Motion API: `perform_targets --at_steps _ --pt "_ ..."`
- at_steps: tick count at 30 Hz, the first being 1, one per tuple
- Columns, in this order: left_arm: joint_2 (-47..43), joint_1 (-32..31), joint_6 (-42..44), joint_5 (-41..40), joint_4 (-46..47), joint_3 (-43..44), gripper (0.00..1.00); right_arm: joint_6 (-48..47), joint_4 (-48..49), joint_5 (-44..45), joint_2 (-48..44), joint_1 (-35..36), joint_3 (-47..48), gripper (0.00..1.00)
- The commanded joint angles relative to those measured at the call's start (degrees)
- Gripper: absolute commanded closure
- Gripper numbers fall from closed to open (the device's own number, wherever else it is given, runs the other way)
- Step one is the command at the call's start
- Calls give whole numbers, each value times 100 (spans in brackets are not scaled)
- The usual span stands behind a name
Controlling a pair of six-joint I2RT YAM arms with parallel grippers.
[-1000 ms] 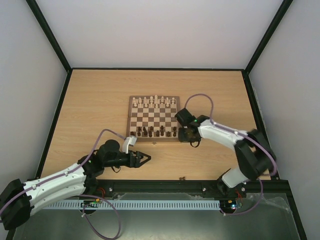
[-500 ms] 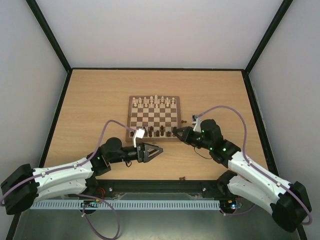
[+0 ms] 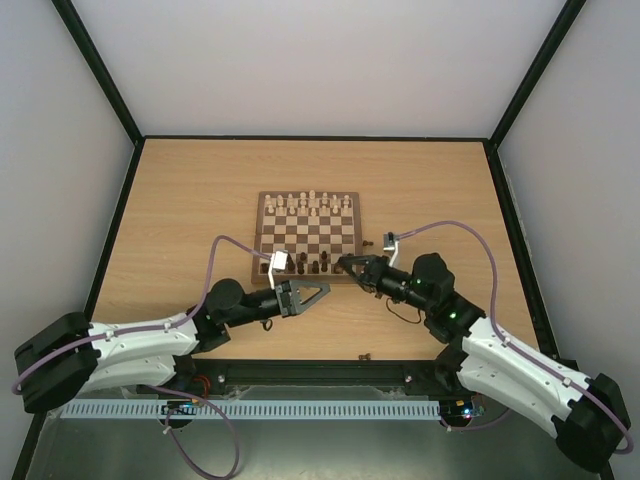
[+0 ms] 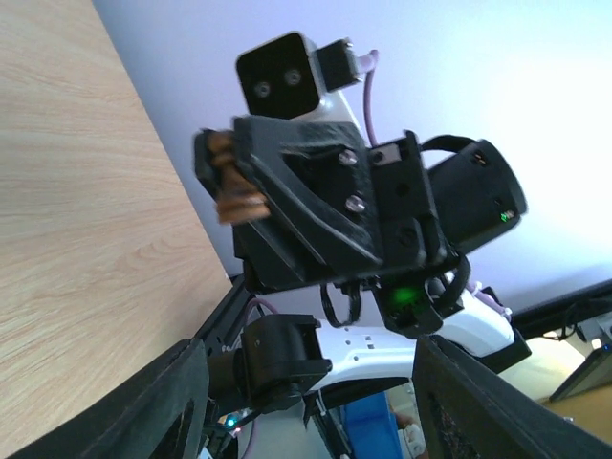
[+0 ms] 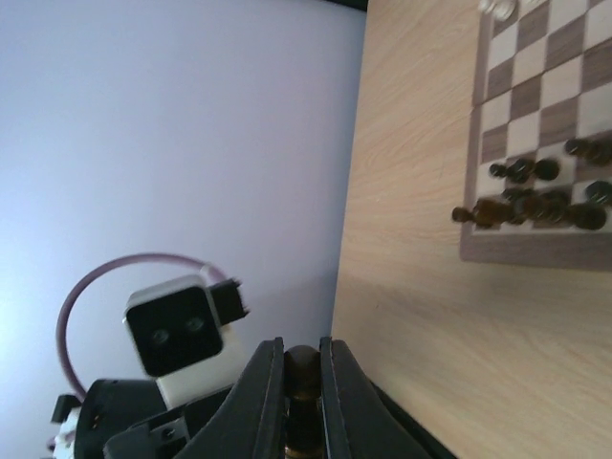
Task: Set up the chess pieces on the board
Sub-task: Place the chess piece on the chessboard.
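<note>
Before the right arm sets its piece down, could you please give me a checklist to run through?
1. Grip: right end effector shut on a dark chess piece: ok.
2. Left end effector open and empty: ok.
3. Gap between the two end effectors: ok, but narrow.
4. Target square on the board free: cannot tell; the near dark pieces are bunched.
5. All dark pieces on the board: not ok; one stray piece lies on the table near the arm bases, a second stray beside the board's right border.

Chess pieces on the board
</note>
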Motion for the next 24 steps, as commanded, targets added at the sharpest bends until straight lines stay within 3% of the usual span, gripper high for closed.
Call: perform_targets --at_steps 1,8,19,24 --pt "261 -53 -104 -187 608 115 40 199 532 160 133 407 39 99" --pt "266 -54 -158 -392 662 39 47 134 465 539 216 905 78 99" --pt "410 -52 -236 -432 769 -4 64 162 518 534 238 947 60 99" --pt "496 -57 -260 -499 806 -5 68 174 547 473 257 953 42 99"
